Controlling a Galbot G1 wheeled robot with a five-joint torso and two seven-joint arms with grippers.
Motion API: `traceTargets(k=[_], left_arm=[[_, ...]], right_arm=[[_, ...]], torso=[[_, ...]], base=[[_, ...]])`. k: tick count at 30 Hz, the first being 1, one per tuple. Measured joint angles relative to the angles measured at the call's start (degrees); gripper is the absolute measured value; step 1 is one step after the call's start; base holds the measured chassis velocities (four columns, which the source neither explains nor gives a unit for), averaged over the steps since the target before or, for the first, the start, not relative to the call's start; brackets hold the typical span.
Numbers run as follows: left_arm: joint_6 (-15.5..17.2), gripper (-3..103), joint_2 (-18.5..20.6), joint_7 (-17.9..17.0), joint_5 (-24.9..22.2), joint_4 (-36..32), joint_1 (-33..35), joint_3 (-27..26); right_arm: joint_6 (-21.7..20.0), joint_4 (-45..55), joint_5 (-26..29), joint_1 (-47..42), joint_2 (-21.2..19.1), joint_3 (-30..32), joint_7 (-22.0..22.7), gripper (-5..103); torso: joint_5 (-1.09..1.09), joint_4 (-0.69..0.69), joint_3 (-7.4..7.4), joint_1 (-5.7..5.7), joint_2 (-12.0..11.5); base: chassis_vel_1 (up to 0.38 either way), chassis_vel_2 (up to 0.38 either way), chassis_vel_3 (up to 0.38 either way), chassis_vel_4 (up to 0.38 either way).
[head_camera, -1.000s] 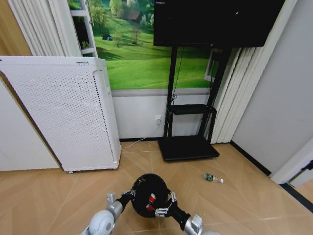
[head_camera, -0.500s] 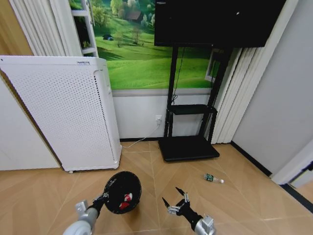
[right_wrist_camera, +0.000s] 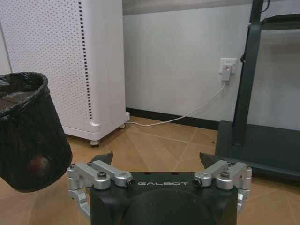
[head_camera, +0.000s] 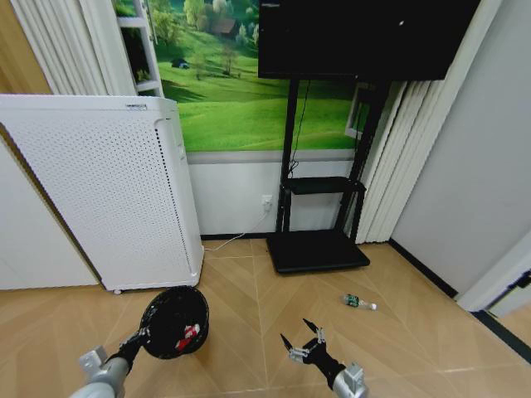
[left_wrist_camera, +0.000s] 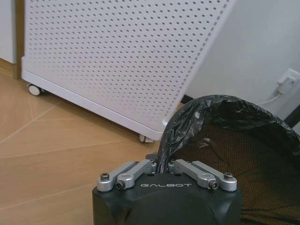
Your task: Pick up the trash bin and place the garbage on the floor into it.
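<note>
- Left gripper (head_camera: pixel 139 336), low near the floor's (head_camera: pixel 249 348) near edge, fingers clamped on the bag-lined rim of the trash bin (head_camera: pixel 173 321); bin tilted, mouth toward the head camera, off the floor in the right wrist view.
- Red-and-white piece (head_camera: pixel 190 334) lying inside the bin.
- Right gripper (head_camera: pixel 304 339), just right of the bin and apart from it, fingers spread wide, nothing held.
- Small clear bottle (head_camera: pixel 358 302), green label, flat on the floor farther right.
- Behind: white perforated appliance (head_camera: pixel 104 195) at left, black TV stand (head_camera: pixel 318 249) by the wall.
</note>
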Motion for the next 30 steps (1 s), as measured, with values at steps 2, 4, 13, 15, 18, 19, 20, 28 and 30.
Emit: traceTargets(k=[2,4,13,15,18,19,20,28,30], left_arm=[[0.3,4,0.0,0.9,-0.1,0.1,0.0,0.0],[0.3,4,-0.2,0.9,0.0,0.1,0.0,0.4],[0.5,4,-1.0,1.0,1.0,-0.7,0.5,2.7],[0.5,4,-1.0,1.0,1.0,-0.8,0.7,2.8],[0.5,4,-1.1,1.1,1.1,-0.8,0.9,2.6],[0.5,4,-1.2,1.1,1.1,-0.8,1.0,2.6],[0.5,4,-1.2,1.0,1.1,-0.8,1.1,2.5],[0.5,4,-2.0,0.8,1.7,-1.1,1.5,3.0],[0.5,4,-2.3,0.8,2.0,-1.2,1.9,3.1]], right_arm=[[0.1,-0.3,0.2,0.3,0.0,0.0,0.1,100],[0.2,-0.5,0.3,0.5,0.0,-0.1,0.1,100],[-0.1,-3.1,3.5,4.1,0.1,-1.0,1.2,100],[-0.1,-3.7,3.7,4.7,0.2,-1.2,2.3,100],[1.5,-4.9,3.4,5.2,0.8,-1.6,4.1,100],[2.1,-5.2,3.1,5.3,1.1,-1.6,4.4,100],[2.6,-5.5,2.8,5.3,1.3,-1.5,4.8,100],[1.7,-5.8,3.5,5.4,1.4,-0.7,3.5,100],[1.6,-6.0,3.5,5.4,1.4,-0.6,3.3,100]], torso=[[-0.01,-0.01,0.01,0.01,0.0],[0.01,-0.02,0.0,0.0,0.0],[-0.01,0.0,0.0,0.0,0.0],[0.01,0.0,0.01,0.01,0.0],[-0.02,-0.02,0.01,0.01,0.0],[0.0,-0.01,0.01,0.01,0.0],[0.02,-0.02,0.01,0.01,0.0],[-0.02,0.0,0.0,0.01,0.0],[-0.01,0.0,0.0,0.01,0.0]], base=[[-0.207,-0.203,0.18,0.194],[-0.224,-0.212,0.213,0.196],[-0.251,-0.259,0.272,0.262],[-0.257,-0.25,0.261,0.285],[-0.168,-0.218,0.154,0.169],[-0.058,-0.082,0.099,0.017],[-0.058,0.007,-0.008,0.017],[0.044,0.058,-0.051,-0.056],[0.026,0.036,-0.01,-0.028]])
